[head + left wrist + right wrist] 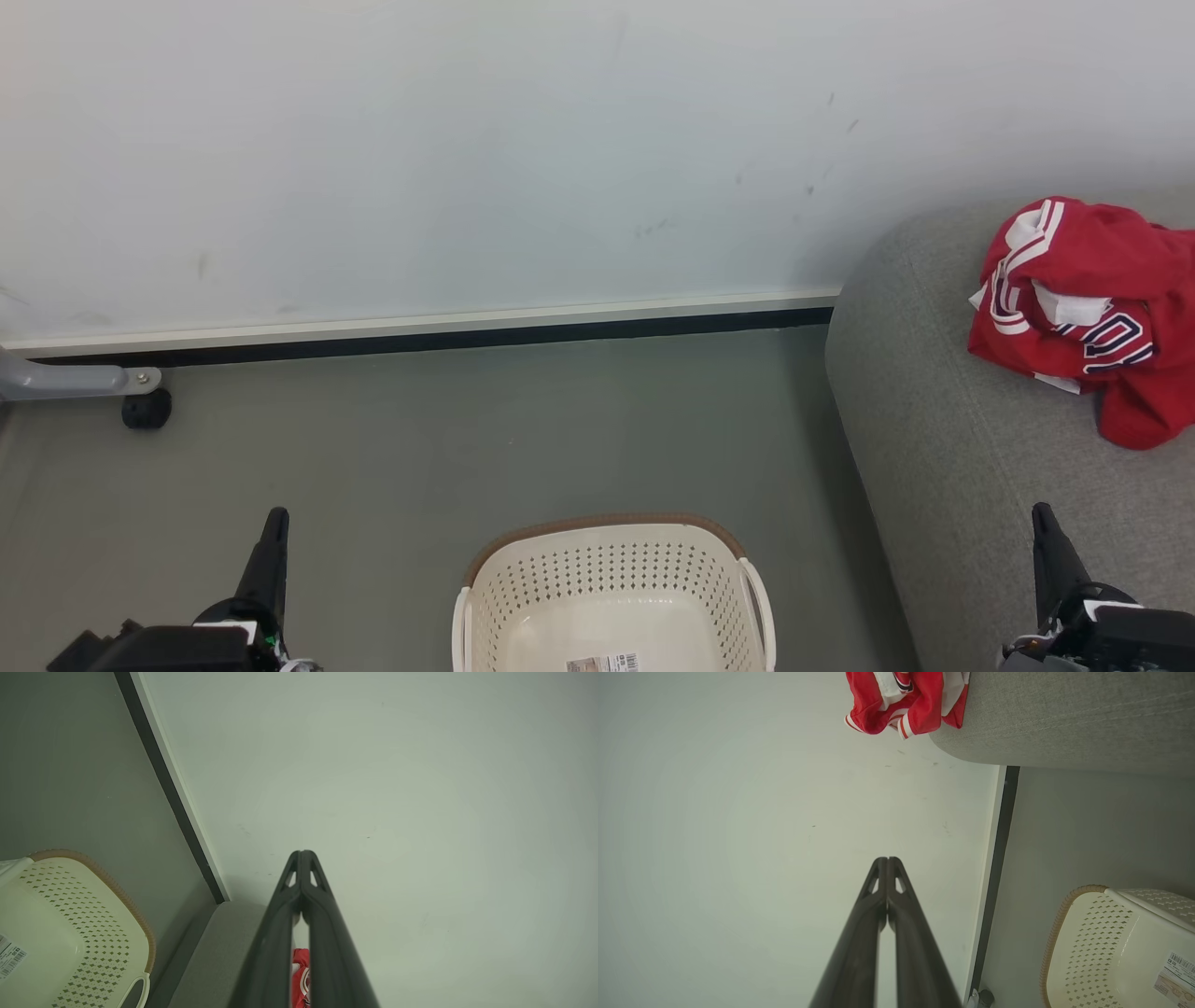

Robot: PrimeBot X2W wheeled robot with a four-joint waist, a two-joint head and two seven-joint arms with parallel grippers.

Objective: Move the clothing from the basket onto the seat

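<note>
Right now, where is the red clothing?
In the head view the clothing lies bunched on the grey seat at the right, close to the white wall, apart from the basket on the floor at bottom centre.

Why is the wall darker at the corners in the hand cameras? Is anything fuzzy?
Both wrist views: the wall glows palest mid-picture and greys toward the corners, a wide-lens effect. Head view: soft even light, the clothing sharp, no glare.

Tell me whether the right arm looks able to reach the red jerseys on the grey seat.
Probably yes. The right arm shows against the near part of the seat, jaws shut, and only bare upholstery lies between it and the jerseys; the jaws would need to open first.
</note>
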